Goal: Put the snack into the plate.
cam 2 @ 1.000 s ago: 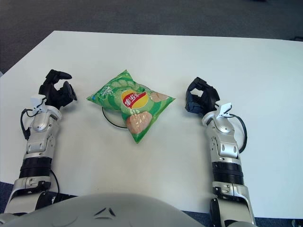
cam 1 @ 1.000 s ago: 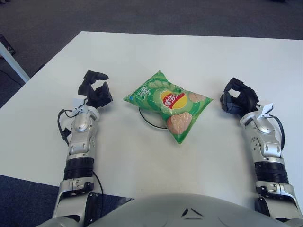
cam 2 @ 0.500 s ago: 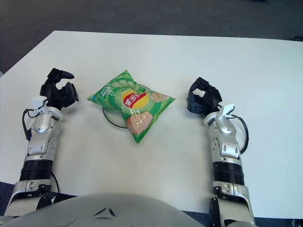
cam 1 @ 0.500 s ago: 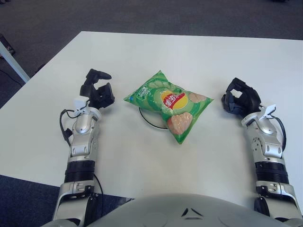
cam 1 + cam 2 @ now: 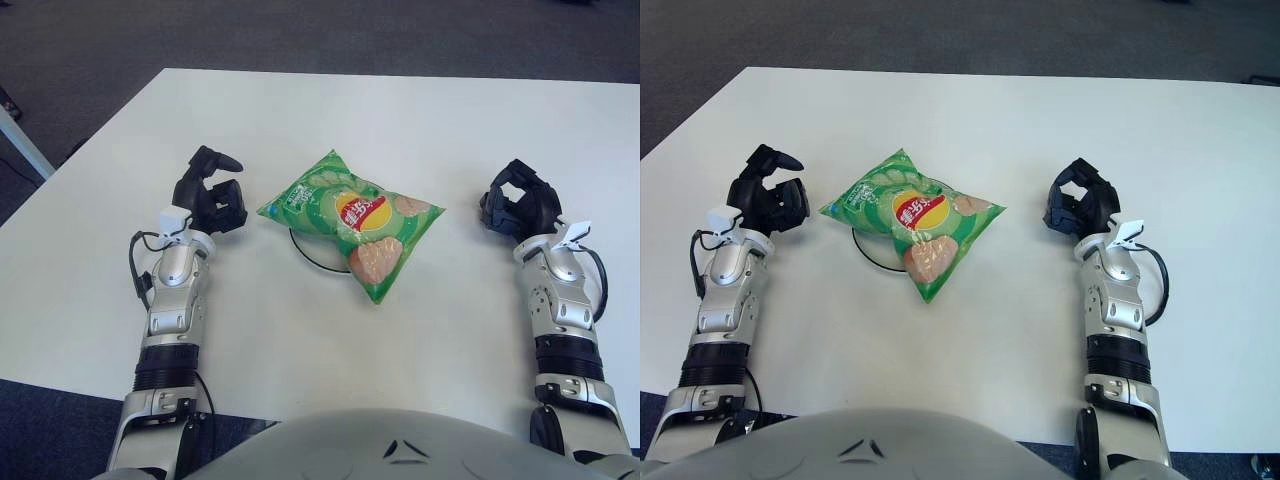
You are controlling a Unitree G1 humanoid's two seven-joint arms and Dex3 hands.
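Observation:
A green snack bag (image 5: 352,217) with a red and yellow logo lies on a white plate (image 5: 306,253), covering nearly all of it; only the plate's dark rim shows at the bag's lower left. My left hand (image 5: 212,192) is just left of the bag, fingers curled, holding nothing. My right hand (image 5: 520,206) is off to the bag's right with a gap of bare table between them, fingers loosely curled around nothing.
The white table (image 5: 330,110) stretches to a far edge with dark carpet (image 5: 300,30) beyond. A grey table leg (image 5: 20,135) shows at the far left. My own torso (image 5: 400,445) fills the bottom of both views.
My left hand has shifted slightly right and toward the bag. My right hand has drifted right, away from the bag. The bag stays on the plate.

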